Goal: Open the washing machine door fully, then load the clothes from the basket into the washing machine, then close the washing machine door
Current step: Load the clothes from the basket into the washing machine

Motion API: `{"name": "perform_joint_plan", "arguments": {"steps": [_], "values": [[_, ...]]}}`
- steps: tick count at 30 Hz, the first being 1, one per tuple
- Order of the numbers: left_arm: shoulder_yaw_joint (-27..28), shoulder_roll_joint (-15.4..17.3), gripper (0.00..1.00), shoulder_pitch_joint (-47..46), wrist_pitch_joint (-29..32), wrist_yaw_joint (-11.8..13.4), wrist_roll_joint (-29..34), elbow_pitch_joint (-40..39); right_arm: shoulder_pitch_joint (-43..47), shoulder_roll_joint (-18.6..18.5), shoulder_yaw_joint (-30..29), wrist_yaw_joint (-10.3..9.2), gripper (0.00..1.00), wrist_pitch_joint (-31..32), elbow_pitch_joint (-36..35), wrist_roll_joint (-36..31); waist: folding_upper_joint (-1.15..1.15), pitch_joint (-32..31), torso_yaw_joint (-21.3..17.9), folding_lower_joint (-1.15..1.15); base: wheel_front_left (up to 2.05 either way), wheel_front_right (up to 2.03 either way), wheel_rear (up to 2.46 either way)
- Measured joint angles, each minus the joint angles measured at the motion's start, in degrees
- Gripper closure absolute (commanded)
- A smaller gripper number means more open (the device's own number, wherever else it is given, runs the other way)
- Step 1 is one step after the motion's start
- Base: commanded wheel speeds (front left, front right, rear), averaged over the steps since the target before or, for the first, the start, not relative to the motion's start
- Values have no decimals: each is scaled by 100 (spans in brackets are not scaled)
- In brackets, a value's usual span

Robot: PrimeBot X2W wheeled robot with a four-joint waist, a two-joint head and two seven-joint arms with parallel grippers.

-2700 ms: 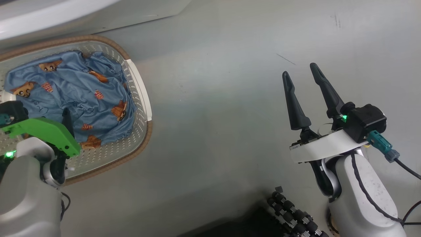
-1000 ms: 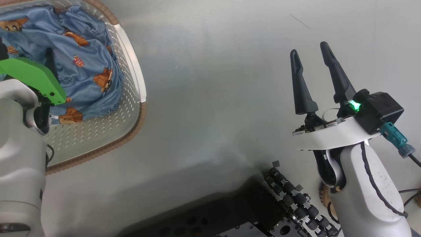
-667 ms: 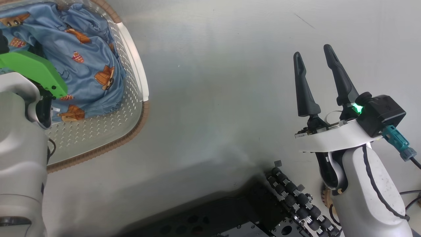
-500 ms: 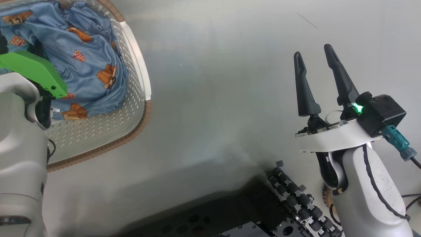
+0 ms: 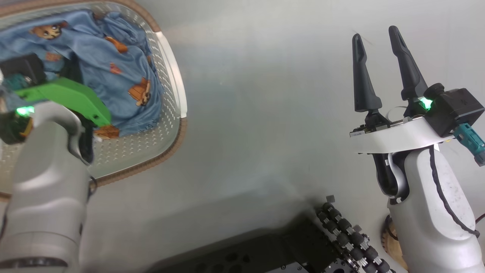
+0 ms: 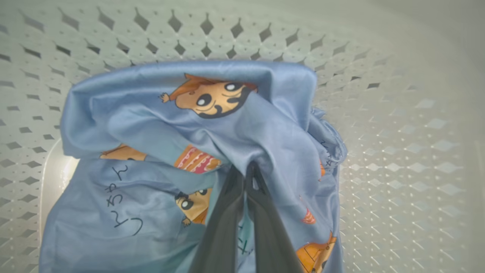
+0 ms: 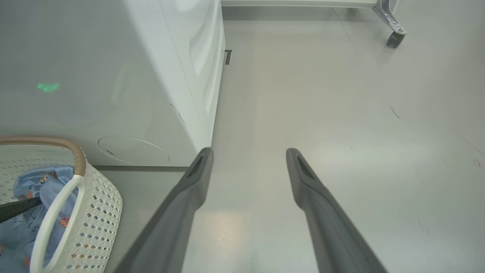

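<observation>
Nearby, washing machine point(image 7: 113, 94) beside basket point(image 7: 102, 212)

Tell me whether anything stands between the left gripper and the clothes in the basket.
Nothing visible does. The left gripper is shut on a fold of the clothes, inside the basket.

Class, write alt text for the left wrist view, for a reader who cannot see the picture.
The left claw, shut tight, pinches a fold of light-blue clothes printed with orange-brown cartoon figures. The clothes lie bunched in a cream basket whose walls are dotted with small diamond-shaped holes.
</observation>
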Motion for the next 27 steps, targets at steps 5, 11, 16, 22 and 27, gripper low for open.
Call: {"name": "perform_joint_plan", "arguments": {"steps": [5, 11, 16, 22, 27], "values": [[-215, -152, 100, 338, -361, -96, 73, -9, -10, -3, -124, 2, 0, 0, 89, -43, 0, -314, 133, 0, 0, 0, 0], [-339, -248, 100, 619, -453, -126, 68, -171, -21, -8, -227, 7, 0, 0, 178, -82, 0, -744, 329, 0, 0, 0, 0], [-322, -288, 100, 911, -483, -144, -16, -386, -17, -10, -280, 55, 0, 0, 261, -114, 0, -1127, 507, 0, 0, 0, 0], [-209, -331, 100, 1287, -482, -145, -114, -900, 129, -13, -426, 59, 0, 0, 385, -192, 0, -1599, 731, 0, 0, 0, 0], [-116, -345, 100, 1574, -482, -145, -112, -1561, 378, -13, -554, 113, 0, 0, 475, -202, 0, -2002, 920, 0, 0, 0, 0]]}}
